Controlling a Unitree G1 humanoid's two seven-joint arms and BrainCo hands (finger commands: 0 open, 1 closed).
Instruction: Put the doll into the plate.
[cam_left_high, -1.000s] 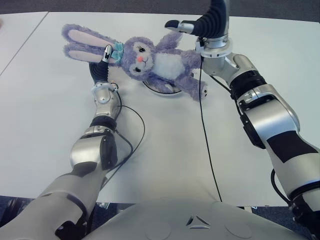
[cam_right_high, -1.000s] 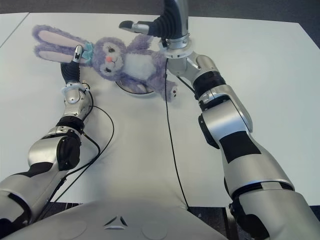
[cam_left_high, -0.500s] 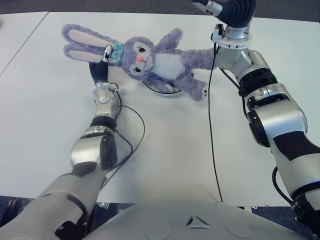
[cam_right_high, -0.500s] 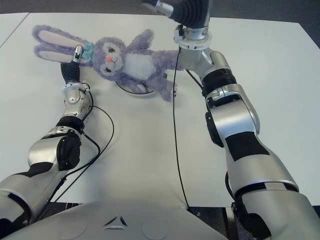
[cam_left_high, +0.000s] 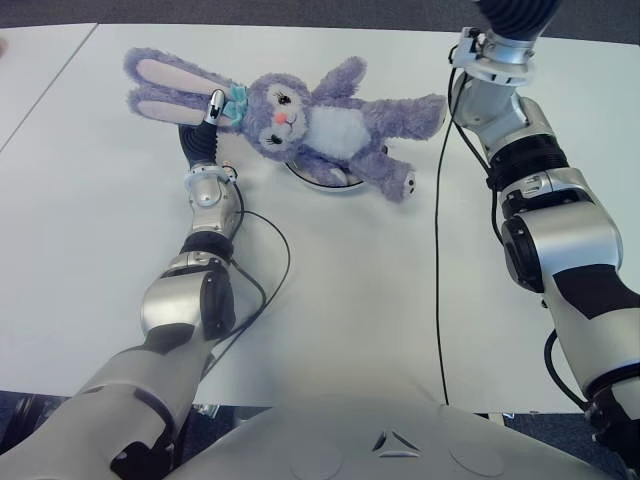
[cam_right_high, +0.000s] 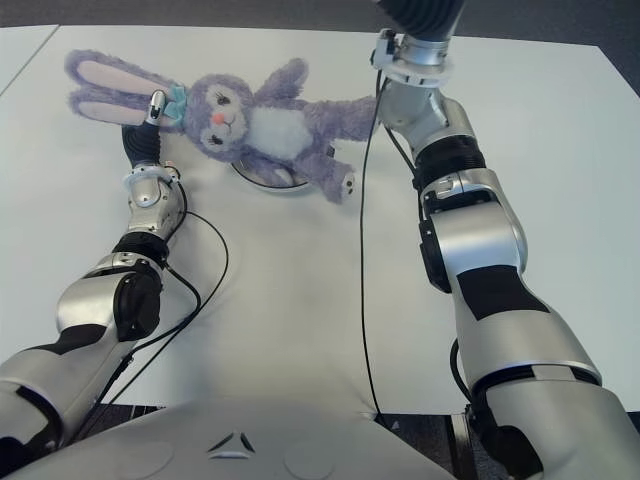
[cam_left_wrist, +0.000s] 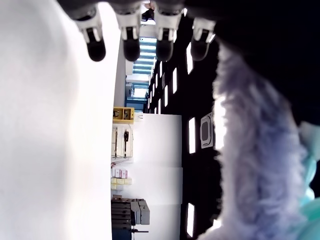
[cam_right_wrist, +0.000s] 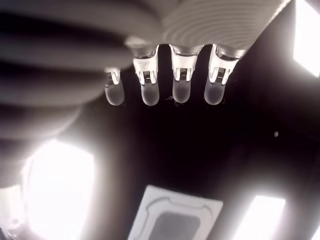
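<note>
The purple bunny doll (cam_left_high: 330, 130) lies on its back at the far middle of the white table (cam_left_high: 340, 310), its body over a small white plate (cam_left_high: 338, 181) that shows only as a rim beneath it. My left hand (cam_left_high: 208, 118) reaches up under the long ears beside the head. In the left wrist view its fingers (cam_left_wrist: 131, 46) are straight, with the doll's fur (cam_left_wrist: 260, 150) alongside but not gripped. My right hand (cam_right_wrist: 165, 95) is raised past the top of the eye views, fingers extended and holding nothing; only its forearm (cam_left_high: 500, 75) shows, right of the doll's leg.
A black cable (cam_left_high: 437, 260) hangs from the right arm across the table towards me. Another cable (cam_left_high: 272, 270) loops beside the left forearm. A second white table (cam_left_high: 30, 80) adjoins on the far left.
My right hand has moved away from above the doll's leg and risen up and to the right, out of the eye views. The doll's leg is now in plain view. The left hand has stayed put.
</note>
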